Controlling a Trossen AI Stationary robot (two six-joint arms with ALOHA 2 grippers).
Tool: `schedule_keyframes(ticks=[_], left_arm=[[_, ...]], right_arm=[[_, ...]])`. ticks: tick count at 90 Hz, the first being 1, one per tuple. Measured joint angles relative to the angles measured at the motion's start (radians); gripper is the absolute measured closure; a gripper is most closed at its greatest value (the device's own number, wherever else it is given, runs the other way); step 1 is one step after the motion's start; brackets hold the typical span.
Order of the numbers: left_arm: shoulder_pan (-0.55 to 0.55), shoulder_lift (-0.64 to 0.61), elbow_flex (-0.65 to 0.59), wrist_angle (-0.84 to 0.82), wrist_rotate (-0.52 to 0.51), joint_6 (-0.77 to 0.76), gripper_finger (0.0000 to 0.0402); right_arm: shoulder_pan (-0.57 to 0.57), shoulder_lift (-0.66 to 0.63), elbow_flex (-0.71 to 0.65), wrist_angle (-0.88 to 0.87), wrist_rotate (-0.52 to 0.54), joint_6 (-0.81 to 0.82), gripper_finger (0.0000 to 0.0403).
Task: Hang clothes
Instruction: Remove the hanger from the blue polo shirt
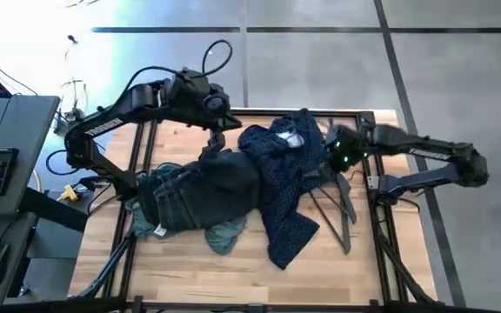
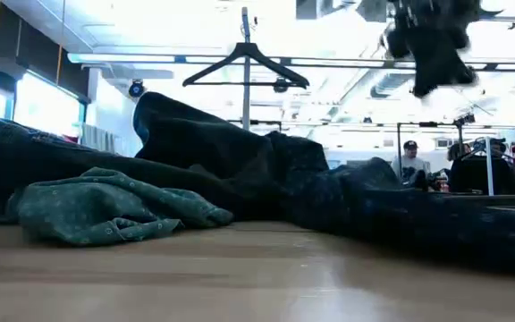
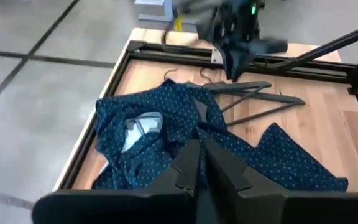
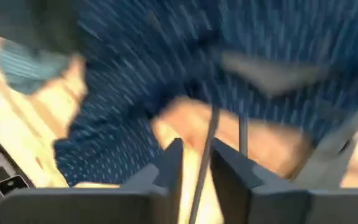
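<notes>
Clothes heaped on wooden table, grey tiled floor around.

Trousers left, dotted shirt right, overlapping.

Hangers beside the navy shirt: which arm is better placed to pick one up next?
Probably the right. Its hand hovers at the table's right side, directly by the hangers, a hanger bar between its fingers in its wrist view. The left hand sits over the black trousers, farther off.
</notes>
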Motion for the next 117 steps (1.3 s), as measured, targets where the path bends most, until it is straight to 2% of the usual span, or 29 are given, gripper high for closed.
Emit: schedule_keyframes(ticks=[10, 19, 31, 44, 55, 66, 76, 84, 92, 100, 106, 117], left_arm=[[-0.002, 0.001, 0.000, 0.007, 0.006, -0.008, 0.0401], [-0.002, 0.001, 0.000, 0.015, 0.006, -0.017, 0.0401], [-0.002, 0.001, 0.000, 0.020, 0.006, -0.035, 0.0401], [-0.002, 0.010, 0.000, 0.040, -0.014, -0.071, 0.0401], [0.014, 0.062, 0.000, 0.078, -0.053, -0.097, 0.0401], [0.051, 0.176, 0.000, 0.107, -0.048, -0.097, 0.0401], [0.093, 0.324, 0.000, 0.141, -0.049, -0.096, 0.0401], [0.120, 0.456, -0.002, 0.176, -0.044, -0.097, 0.0401], [0.136, 0.572, -0.002, 0.207, 0.008, -0.098, 0.0401], [0.139, 0.652, -0.002, 0.202, 0.088, -0.118, 0.0401], [0.138, 0.687, -0.002, 0.194, 0.116, -0.123, 0.0401], [0.127, 0.725, -0.002, 0.207, 0.113, -0.123, 0.0401]], right_arm=[[0.000, -0.023, -0.174, 0.134, -0.023, 0.129, 0.0248], [-0.018, -0.026, -0.310, 0.332, -0.042, 0.260, 0.0195], [-0.050, -0.026, -0.446, 0.521, 0.052, 0.432, 0.0157], [-0.080, -0.024, -0.505, 0.568, 0.172, 0.507, 0.0151], [-0.108, -0.025, -0.510, 0.693, 0.194, 0.512, 0.0151], [-0.135, -0.025, -0.510, 0.746, 0.222, 0.516, 0.0151], [-0.166, -0.020, -0.510, 0.727, 0.239, 0.515, 0.0151], [-0.198, -0.015, -0.510, 0.729, 0.205, 0.476, 0.0151], [-0.224, -0.022, -0.504, 0.751, 0.041, 0.399, 0.0151], [-0.218, -0.047, -0.458, 0.663, -0.093, 0.385, 0.0151], [-0.199, -0.069, -0.404, 0.549, -0.090, 0.383, 0.0151], [-0.179, -0.085, -0.325, 0.453, 0.034, 0.372, 0.0151]])
